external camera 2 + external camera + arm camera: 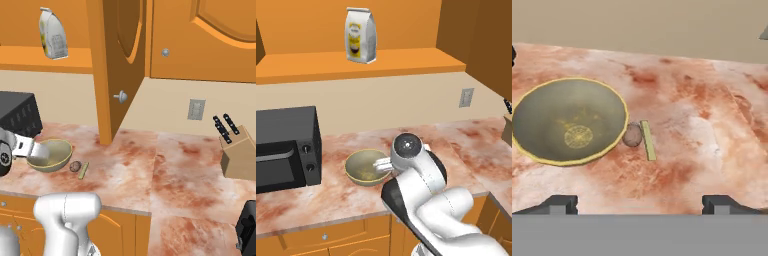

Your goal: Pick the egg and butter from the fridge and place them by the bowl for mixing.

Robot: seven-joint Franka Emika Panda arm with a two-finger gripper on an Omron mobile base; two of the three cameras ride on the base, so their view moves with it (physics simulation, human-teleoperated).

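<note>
Lying on the marbled desk point(702, 125), the brown egg point(632, 135) touches the bowl point(568, 121) rim; the butter point(647, 140) stick rests just beside the egg, on its far side from the bowl. Jaws spread wide, holding nothing, above the desk near them.

1. The counter point(712, 125) looked like polished stone, mottled rust-red and cream, smooth with a soft sheen.
2. The bowl point(569, 120) came off as glazed ceramic, olive-yellow rim, speckled tan inside, kinda matt.
3. At its 3 o'clock, the egg point(632, 135) had a dull brownish shell, and the butter point(648, 140) was a flat, waxy yellow-tan.
4. The cabinets point(200, 40) looked like smooth orange wood, with shiny little metal knobs.
5. The microwave point(286, 147) was matt black.
6. The bag point(361, 35) read as white paper.
7. The knife block point(240, 152) looked like pale plain wood.
</note>
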